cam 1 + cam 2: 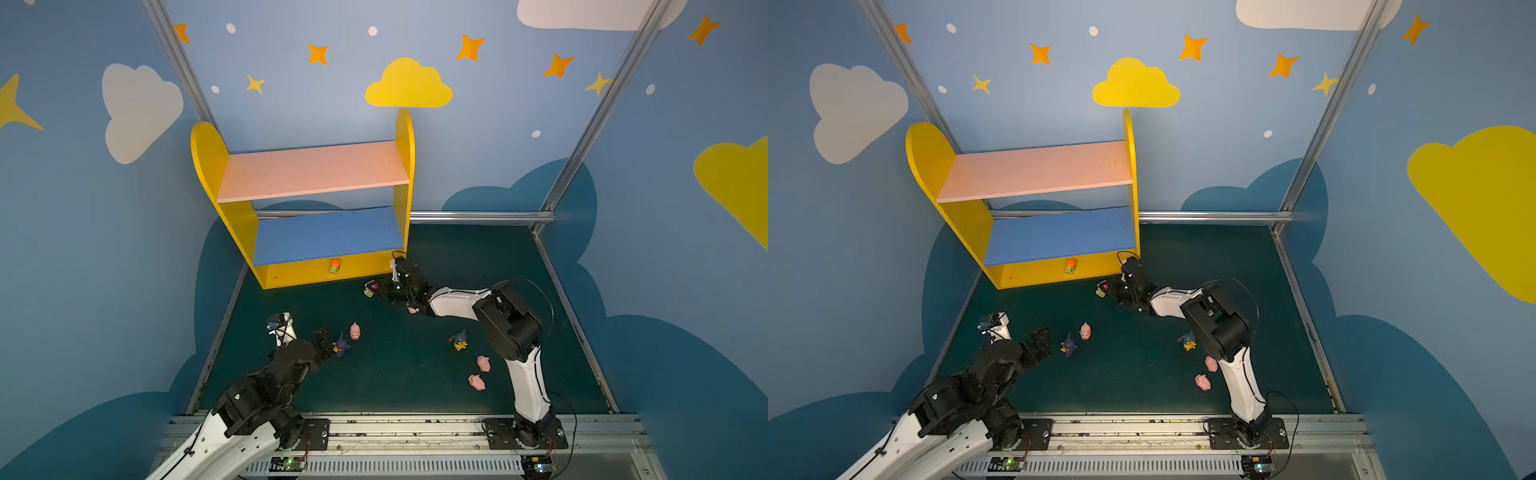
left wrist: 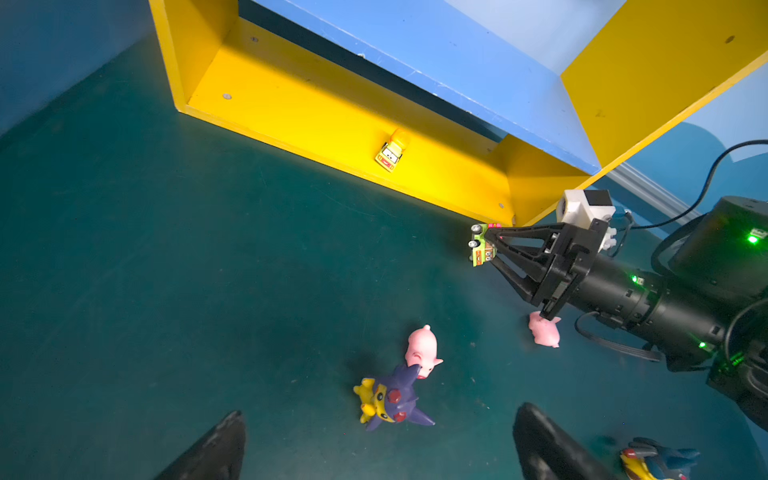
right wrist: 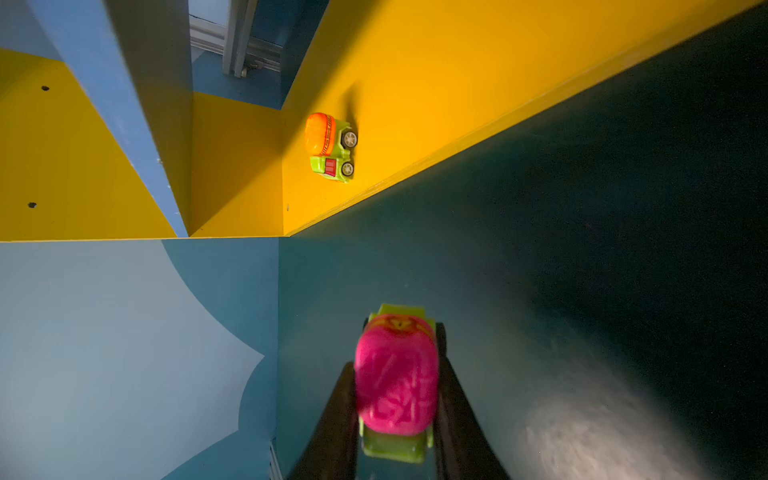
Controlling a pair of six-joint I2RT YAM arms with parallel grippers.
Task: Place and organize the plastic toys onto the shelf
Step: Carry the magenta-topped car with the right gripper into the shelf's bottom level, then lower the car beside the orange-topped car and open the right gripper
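Across the green floor mat (image 1: 395,386) most of the job is still waiting, by my reckoning: six of the eight toys lie loose on it. Behind it stands the shelf (image 1: 210,153). Its pink upper board (image 1: 311,170) and blue lower board (image 1: 328,235) are both bare, and only the yellow base (image 1: 291,276) holds anything.

My right pincer (image 2: 490,245) is clenched on the pink-topped car, held low just off the base's right front corner. My left pincer (image 1: 1043,343) is released, jaws spread wide and holding nothing, just beside the purple-hooded figurine (image 1: 341,345), which lies on its side.

The blue-hooded figurine (image 1: 459,340) sits well apart from it, nearer my right arm. All four pink pigs are on the floor:
- one (image 1: 354,331) is touching or nearly touching the purple figurine;
- one (image 2: 544,330) is right under my right wrist;
- two (image 1: 483,363) (image 1: 476,381) lie close together by my right arm.

Smallest are the cars. The orange-topped car (image 3: 330,147) stands on the base near its front edge, the one toy I count as placed. The pink-topped car (image 3: 397,374) in my grip looks bound for a spot beside it. So I judge one toy done, one under way and six untouched, with the sorting by kind barely begun.
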